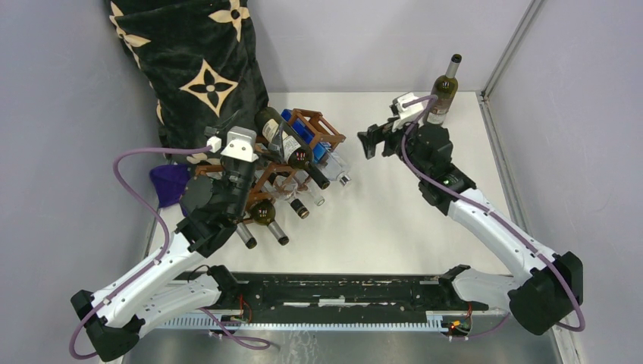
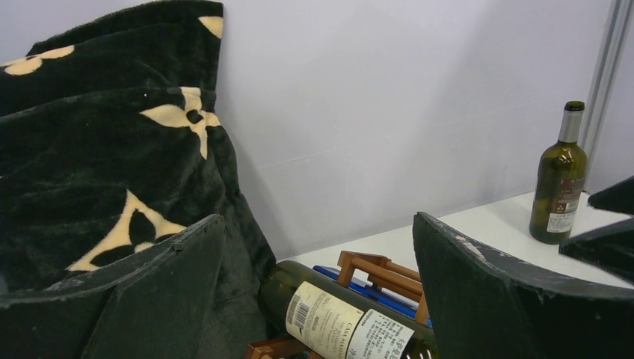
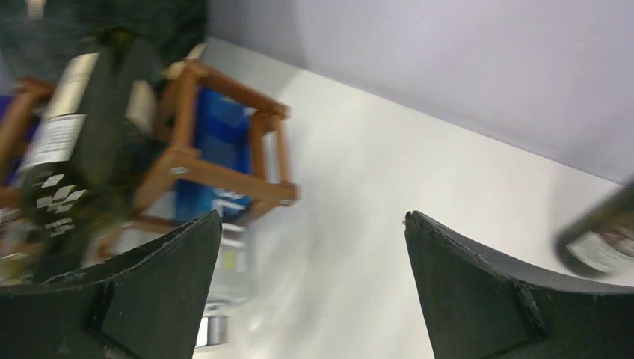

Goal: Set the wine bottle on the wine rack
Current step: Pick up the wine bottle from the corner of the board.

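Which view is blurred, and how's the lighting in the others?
Right wrist: motion blur smears the reddish-brown wooden open-frame wine rack and the dark labelled bottle lying on it. Left wrist: sharp, the upright olive-green glass wine bottle is crisp. Top external: sharp, even light, only soft shadows.

olive-green wine bottle (image 1: 443, 91) upright at far right corner; reddish-brown wine rack (image 2: 368, 263) left (holding other bottles)
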Robot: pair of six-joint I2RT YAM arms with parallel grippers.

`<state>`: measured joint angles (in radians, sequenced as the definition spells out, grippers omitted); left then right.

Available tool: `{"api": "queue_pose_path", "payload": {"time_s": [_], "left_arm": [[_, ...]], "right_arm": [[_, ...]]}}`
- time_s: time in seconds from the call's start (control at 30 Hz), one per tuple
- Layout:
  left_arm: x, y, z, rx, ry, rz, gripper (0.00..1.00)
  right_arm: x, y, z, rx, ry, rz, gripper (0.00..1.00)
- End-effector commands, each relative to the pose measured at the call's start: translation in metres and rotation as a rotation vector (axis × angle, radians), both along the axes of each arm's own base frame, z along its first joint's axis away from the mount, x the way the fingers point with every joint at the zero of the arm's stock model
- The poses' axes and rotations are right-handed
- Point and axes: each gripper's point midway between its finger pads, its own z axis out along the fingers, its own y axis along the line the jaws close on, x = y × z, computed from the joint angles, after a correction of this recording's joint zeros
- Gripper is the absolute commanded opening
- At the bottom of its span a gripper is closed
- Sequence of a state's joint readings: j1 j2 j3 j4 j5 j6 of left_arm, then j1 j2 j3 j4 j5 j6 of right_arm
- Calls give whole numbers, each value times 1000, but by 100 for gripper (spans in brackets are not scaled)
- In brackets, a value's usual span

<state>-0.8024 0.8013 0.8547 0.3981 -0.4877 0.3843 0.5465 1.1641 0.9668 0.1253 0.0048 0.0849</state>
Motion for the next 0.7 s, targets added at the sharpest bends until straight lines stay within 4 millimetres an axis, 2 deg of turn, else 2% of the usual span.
{"api": "queue_pose_path", "payload": {"time_s": [0.0,0.07,0.17,0.27,0.37,0.43,0.47,0.53,0.67], "left_arm": [[-2,4,12,21,-54,20,100],[-2,5,13,24,-56,24,100],[-4,8,15,23,-63,31,100],[-5,11,17,19,-70,35,100],[-6,14,19,13,-76,39,100],[-6,14,19,11,-78,38,100],[-7,15,20,10,-80,38,100],[-7,15,20,10,-80,36,100],[-7,18,20,8,-87,46,100]], "right_arm": [[33,-63,19,-12,-100,-207,98],[48,-93,18,30,-94,-275,98],[68,-146,6,126,-57,-402,98],[79,-199,-8,248,-45,-530,98],[87,-238,-23,278,-66,-638,98],[100,-251,-36,236,-58,-673,98],[108,-253,-38,208,-62,-658,98],[127,-259,-52,134,-42,-650,98],[152,-256,-67,38,-85,-590,98]]}}
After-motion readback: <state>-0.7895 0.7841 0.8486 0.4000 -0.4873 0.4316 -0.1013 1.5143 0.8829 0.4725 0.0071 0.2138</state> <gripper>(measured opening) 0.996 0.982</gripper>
